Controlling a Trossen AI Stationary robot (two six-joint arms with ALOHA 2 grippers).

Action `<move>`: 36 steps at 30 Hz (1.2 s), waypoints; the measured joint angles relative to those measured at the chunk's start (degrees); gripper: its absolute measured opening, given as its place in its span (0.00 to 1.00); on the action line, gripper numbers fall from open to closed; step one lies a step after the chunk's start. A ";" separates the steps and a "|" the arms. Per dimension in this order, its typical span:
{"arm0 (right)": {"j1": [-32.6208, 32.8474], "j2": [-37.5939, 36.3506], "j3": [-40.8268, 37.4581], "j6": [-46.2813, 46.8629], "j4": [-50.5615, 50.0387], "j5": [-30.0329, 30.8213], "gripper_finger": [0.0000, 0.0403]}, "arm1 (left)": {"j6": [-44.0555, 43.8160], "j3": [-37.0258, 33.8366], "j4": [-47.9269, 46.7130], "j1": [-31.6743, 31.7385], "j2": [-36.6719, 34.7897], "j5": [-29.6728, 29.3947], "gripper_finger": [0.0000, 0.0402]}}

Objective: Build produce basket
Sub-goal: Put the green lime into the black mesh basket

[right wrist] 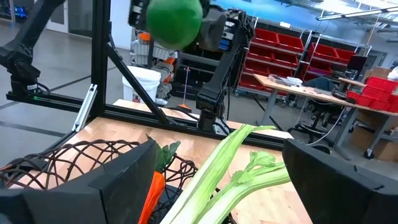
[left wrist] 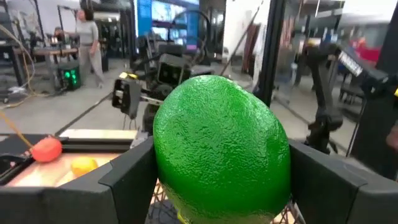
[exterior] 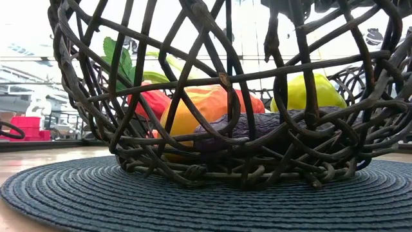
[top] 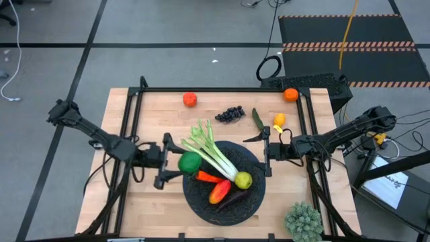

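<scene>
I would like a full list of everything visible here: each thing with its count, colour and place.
basket: one, black, table centre
leek: one, white-green, across basket
carrot: one, orange, in basket
pepper: one, red-orange, in basket
eggplant: one, purple, in basket
lemon: one, yellow-green, in basket
tomato: one, red, table's far side
grapes: one bunch, dark, far side
pickle: one, green, far side
orange: one, far right corner
spiky clump: one, pale green, near right corner
lime: one, green, held over basket's left rim
left gripper: fingers shut on lime
right gripper: fingers open, at basket's right rim

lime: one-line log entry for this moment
left gripper: shut on lime, over basket rim | right gripper: open, empty, at basket's other side
</scene>
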 joint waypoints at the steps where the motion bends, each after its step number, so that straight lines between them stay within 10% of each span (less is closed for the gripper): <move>1: 0.00 0.00 0.00 0.00 -0.03 0.00 0.85 | 0.01 1.99 -1.12 0.06 1.45 0.03 0.77; 20: 0.00 -0.46 0.00 1.11 -0.80 2.65 0.85 | -7.68 28.97 -35.35 2.22 26.29 4.83 0.77; 36: -0.51 -1.33 -0.07 -0.72 -1.81 4.90 0.85 | -16.11 30.18 -41.36 3.80 35.40 15.94 0.77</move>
